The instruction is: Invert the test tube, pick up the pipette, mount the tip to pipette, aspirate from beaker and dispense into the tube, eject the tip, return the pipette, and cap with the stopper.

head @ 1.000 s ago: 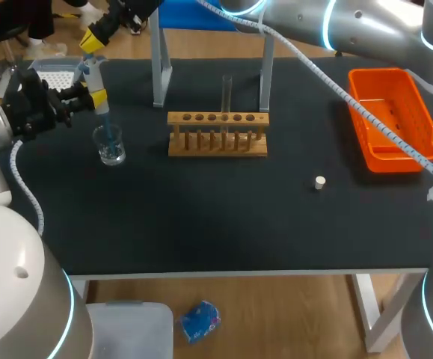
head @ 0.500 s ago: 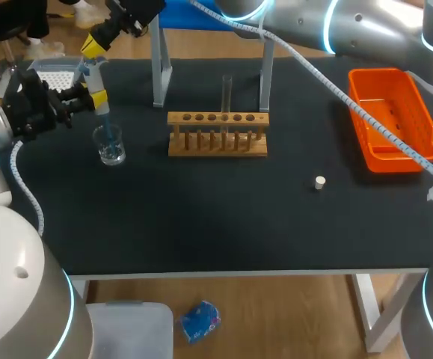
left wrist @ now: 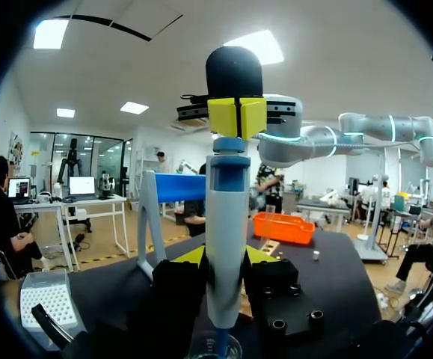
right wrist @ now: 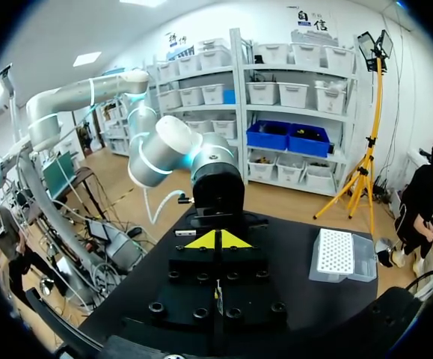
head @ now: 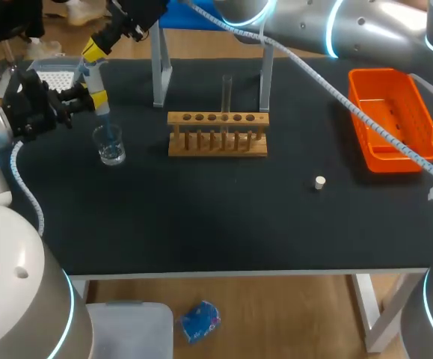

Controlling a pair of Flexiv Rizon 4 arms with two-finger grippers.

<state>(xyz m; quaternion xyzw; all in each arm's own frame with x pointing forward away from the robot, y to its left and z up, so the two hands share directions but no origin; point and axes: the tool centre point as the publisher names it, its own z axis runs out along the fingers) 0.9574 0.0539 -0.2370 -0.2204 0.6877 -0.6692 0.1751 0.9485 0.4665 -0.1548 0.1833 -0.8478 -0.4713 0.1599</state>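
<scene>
The pipette (left wrist: 226,209) stands upright over the beaker (head: 112,149), with its blue tip (head: 108,133) lowered inside the glass. It looks like a stiff, light plastic tool with a smooth barrel, so a firm side clamp around the mid-body is the right hold. The left gripper (left wrist: 226,258) has exactly that, its two yellow-tipped fingers closed on the barrel from opposite sides, above the beaker's rim.

The right gripper (left wrist: 236,117), its fingers pressed together with nothing between them, sits at the plunger end, directly above the beaker. The plunger is probably spring-loaded, so any push should run straight down the barrel. A slanted push could twist the pipette in its hold.

The tip is thin and likely only pushed on, so a sideways knock against the glass wall could loosen it. The beaker is small, clear and light, and it holds liquid, so it would tip easily.

Beside the beaker, toward the middle of the table (head: 201,217), the wooden rack (head: 217,134) holds the test tube (head: 226,91) upright. The stopper (head: 319,182) lies well apart from the beaker, beyond the rack.
</scene>
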